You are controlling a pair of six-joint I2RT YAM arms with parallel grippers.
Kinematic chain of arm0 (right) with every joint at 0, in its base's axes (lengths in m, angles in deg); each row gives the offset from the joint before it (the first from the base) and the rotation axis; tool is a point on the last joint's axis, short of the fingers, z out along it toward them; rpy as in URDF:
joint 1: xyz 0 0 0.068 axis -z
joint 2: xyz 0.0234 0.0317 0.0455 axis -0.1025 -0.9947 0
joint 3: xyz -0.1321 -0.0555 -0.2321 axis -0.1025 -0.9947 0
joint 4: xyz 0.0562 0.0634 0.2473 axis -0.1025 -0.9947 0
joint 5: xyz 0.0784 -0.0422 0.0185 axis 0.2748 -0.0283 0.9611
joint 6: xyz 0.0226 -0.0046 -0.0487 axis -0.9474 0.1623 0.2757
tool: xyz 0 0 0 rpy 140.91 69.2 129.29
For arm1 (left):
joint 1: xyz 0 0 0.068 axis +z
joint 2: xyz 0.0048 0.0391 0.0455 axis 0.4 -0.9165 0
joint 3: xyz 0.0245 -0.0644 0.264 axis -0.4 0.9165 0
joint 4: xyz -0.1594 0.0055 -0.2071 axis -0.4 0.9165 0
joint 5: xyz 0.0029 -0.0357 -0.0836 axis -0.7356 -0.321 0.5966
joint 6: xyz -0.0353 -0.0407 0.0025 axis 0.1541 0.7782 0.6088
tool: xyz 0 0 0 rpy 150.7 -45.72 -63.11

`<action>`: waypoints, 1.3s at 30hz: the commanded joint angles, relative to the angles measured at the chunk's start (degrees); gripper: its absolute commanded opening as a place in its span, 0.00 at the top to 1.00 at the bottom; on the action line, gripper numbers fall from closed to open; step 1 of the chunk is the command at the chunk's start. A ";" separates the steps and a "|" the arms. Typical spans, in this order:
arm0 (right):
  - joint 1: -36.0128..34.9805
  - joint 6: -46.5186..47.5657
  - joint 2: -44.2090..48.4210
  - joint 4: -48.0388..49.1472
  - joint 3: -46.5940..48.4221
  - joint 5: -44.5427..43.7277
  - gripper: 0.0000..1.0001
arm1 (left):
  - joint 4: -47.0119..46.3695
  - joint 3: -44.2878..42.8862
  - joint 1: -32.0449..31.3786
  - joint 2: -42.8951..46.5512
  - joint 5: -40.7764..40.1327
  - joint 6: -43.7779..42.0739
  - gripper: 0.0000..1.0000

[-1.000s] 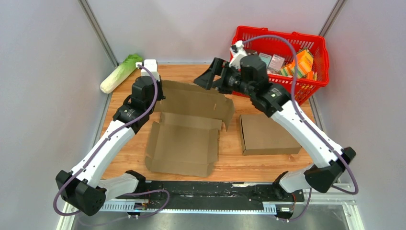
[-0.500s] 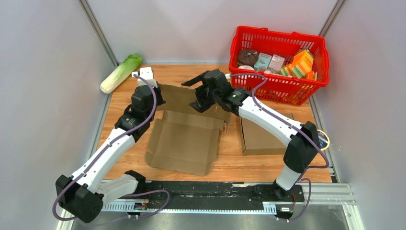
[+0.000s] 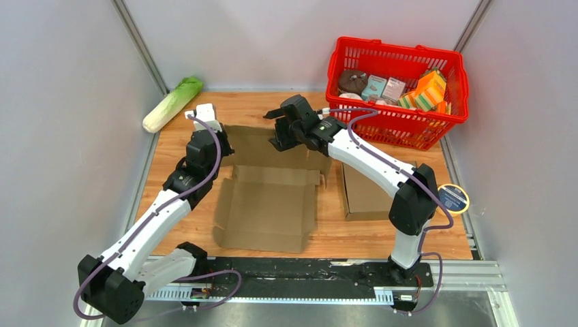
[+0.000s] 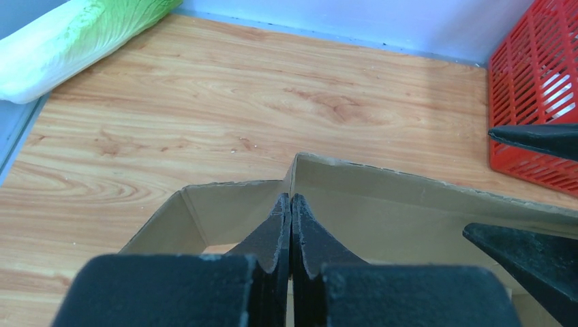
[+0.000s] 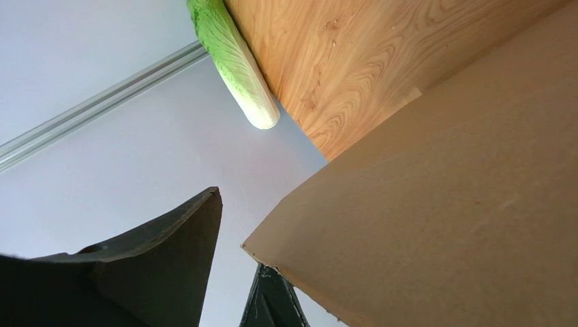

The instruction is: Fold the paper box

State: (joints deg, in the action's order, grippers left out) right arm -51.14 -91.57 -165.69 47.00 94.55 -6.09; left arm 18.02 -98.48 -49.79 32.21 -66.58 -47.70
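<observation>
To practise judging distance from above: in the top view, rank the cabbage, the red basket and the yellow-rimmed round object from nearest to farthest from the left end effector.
Measured from the left end effector:
1. The cabbage, at the far-left corner, is nearest.
2. The red basket, at the far-right corner.
3. The yellow-rimmed round object, at the right edge, is farthest.

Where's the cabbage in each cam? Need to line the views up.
Top external: cabbage lies at the far-left corner of the table, by the wall.
Left wrist: cabbage fills the top-left corner.
Right wrist: cabbage is at the top, left of centre.
Shared landmark: the open cardboard box, visible in all three.
</observation>
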 commanded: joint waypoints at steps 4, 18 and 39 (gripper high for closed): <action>-0.62 -1.30 -1.68 1.36 2.53 -1.73 0.39 | -3.81 0.52 0.03 1.80 -0.81 0.11 1.00; 0.96 0.11 -3.79 7.08 1.47 0.99 0.84 | 24.05 2.44 1.78 24.00 2.60 4.50 0.53; 7.37 66.20 3.48 4.01 2.18 22.61 0.03 | 41.36 -62.09 15.76 -54.05 24.76 -3.84 0.52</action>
State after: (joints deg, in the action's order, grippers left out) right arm -43.21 -36.91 -169.32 54.63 96.69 13.47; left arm 49.89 -146.41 -35.00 -8.95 -43.69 -46.32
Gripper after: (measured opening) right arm 0.931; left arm 0.512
